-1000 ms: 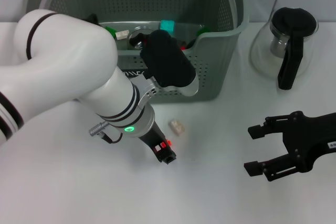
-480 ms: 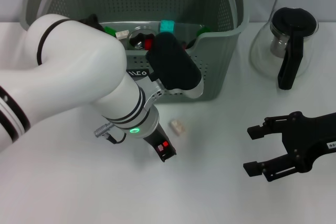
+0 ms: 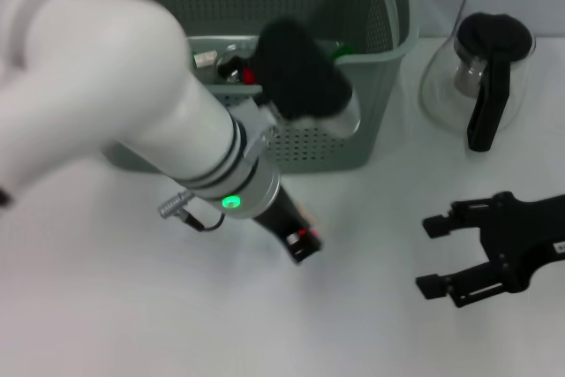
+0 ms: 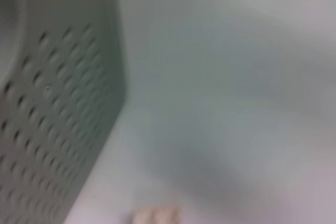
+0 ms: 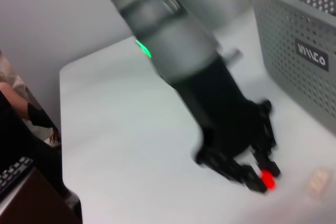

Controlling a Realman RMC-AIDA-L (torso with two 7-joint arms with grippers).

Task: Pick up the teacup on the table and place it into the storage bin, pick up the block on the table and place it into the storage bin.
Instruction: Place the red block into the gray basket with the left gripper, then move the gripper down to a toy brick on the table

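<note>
The small pale block shows in the left wrist view [image 4: 155, 216] and in the right wrist view [image 5: 318, 180], lying on the white table close to the storage bin [image 3: 362, 134]. In the head view my left arm covers it. My left gripper [image 3: 301, 244] hangs low over the table just in front of the bin, and in the right wrist view [image 5: 247, 172] it sits beside the block. My right gripper [image 3: 430, 255] is open and empty above the table at the right. I cannot make out the teacup. The grey-green perforated bin wall also appears in both wrist views [image 4: 52, 129] [image 5: 307, 51].
A glass carafe [image 3: 484, 72] with a black lid and handle stands at the back right. Several small items lie inside the bin. The large white left arm blocks the upper part of the table's left half in the head view.
My left arm has swung right and forward, carrying its gripper over the spot where the block lay in view. The right gripper has barely shifted.
</note>
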